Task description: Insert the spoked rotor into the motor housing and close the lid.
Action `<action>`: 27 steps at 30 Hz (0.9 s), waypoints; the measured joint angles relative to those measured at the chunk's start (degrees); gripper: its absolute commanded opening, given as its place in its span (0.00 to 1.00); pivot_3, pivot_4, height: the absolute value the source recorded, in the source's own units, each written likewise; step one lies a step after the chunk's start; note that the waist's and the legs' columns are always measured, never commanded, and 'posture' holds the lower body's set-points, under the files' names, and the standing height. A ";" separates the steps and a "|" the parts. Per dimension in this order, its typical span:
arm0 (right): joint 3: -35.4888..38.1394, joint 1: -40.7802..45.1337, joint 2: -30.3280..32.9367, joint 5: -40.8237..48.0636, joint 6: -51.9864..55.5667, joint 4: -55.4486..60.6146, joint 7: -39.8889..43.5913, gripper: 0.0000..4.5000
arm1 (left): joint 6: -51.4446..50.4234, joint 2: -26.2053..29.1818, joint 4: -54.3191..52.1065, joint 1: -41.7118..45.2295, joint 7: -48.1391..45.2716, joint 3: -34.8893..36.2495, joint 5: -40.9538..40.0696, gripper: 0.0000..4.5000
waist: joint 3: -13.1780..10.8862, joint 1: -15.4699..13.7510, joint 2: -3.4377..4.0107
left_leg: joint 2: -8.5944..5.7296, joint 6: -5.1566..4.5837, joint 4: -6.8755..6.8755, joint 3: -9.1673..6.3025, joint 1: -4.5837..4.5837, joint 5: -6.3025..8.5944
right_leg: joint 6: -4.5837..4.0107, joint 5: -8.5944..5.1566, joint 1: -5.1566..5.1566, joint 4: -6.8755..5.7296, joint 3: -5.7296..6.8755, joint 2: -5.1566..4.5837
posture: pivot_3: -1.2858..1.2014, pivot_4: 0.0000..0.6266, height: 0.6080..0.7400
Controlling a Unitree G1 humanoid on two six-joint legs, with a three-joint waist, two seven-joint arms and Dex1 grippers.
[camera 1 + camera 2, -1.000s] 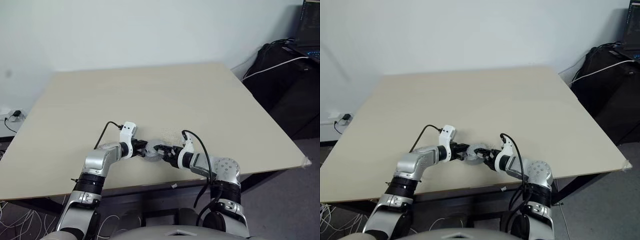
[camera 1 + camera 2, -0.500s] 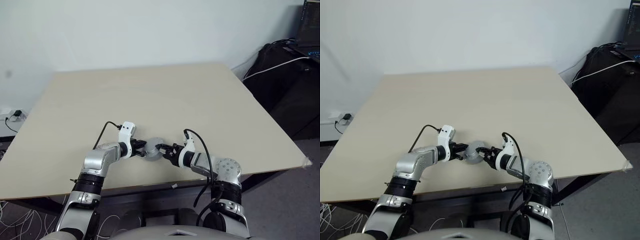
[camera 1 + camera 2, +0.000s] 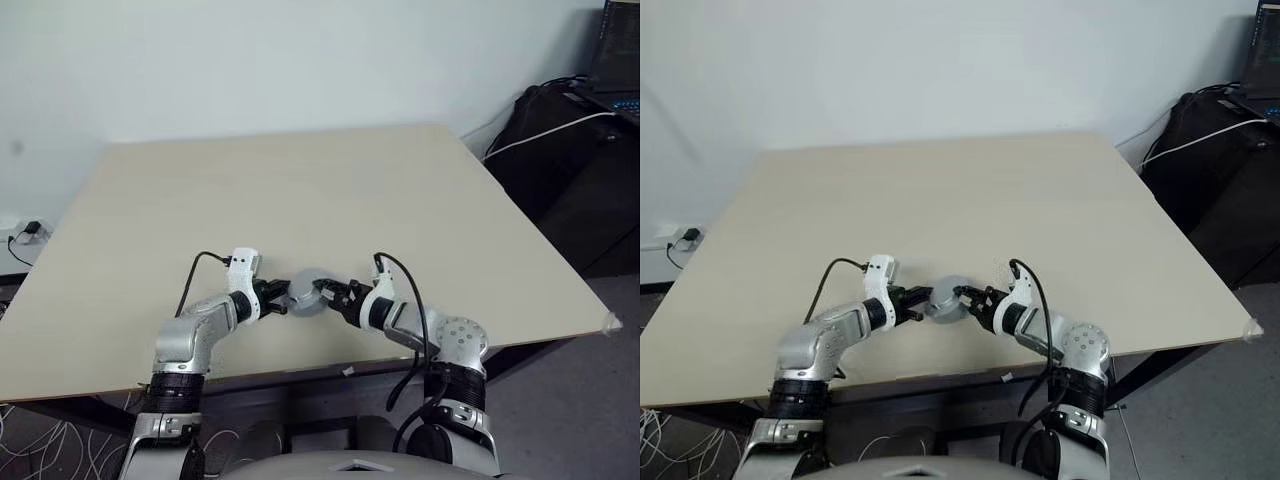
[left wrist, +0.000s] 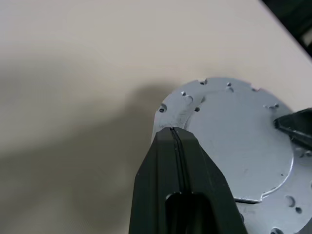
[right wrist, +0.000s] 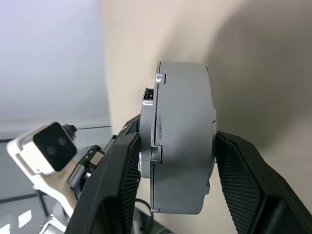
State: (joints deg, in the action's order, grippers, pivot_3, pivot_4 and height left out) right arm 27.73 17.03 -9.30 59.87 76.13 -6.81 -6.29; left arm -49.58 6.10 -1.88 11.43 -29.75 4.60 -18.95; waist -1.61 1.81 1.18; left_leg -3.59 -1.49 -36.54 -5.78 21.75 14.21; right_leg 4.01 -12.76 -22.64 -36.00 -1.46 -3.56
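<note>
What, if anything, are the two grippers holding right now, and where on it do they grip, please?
The right gripper clamps the closed grey motor housing across its two flat faces. The left gripper, shut, holds nothing, its tips by the rim.

Left claw (image 4: 176, 134) pressed closed, right claw (image 5: 175, 161) spread partway, both angled inward, tips nearly meeting.

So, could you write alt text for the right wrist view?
A grey metal motor assembly sits clamped edge-on between the right gripper's two black jaws, above the beige table. The left gripper reaches it from behind.
</note>
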 measured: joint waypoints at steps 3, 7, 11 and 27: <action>-0.76 0.12 0.00 -0.03 0.04 -0.95 -1.06 0.47 | -0.37 -3.23 -7.42 -1.03 0.06 0.73 -5.30 0.00 | -0.02 -0.34 -0.04 | -0.03 0.00 -0.04 0.01 0.02 0.00 | 0.00 0.00 -0.04 0.05 0.01 -0.04 | 0.52 0.00 1.00; -1.39 0.23 0.00 0.02 -0.03 -1.29 -1.47 0.47 | 0.71 -6.62 -14.26 -4.32 1.64 3.86 -11.58 0.00 | -0.01 0.13 -0.01 | 0.07 0.00 0.03 0.24 0.02 0.00 | -0.03 -0.01 0.06 0.01 -0.15 0.01 | 0.52 0.00 1.00; -1.25 0.20 0.00 0.15 -1.47 -1.32 -1.64 0.47 | 2.77 -10.37 -16.47 -11.39 5.44 9.56 -18.60 0.00 | -0.02 0.27 -0.02 | 0.15 0.00 0.07 0.27 0.02 0.00 | -0.10 -0.05 0.02 -0.02 -0.15 0.06 | 0.52 0.00 1.00; -1.86 0.94 0.00 8.61 -4.96 0.78 -4.37 0.47 | 4.37 -10.05 -10.72 -26.69 13.39 16.37 -44.58 0.87 | -0.30 0.28 -0.11 | 0.14 -0.05 -0.42 0.35 0.03 0.09 | 0.05 -0.30 -0.06 0.04 -0.15 0.02 | 0.52 0.00 1.00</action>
State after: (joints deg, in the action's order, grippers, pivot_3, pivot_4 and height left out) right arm 25.87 17.97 -9.30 68.47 71.16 -6.02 -10.66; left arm -45.21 -3.95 -12.60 -15.26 -16.37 20.97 -63.53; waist -1.91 2.09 1.07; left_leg -3.45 -1.54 -36.95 -5.43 21.78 14.30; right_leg 4.06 -13.06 -22.70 -35.96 -1.61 -3.55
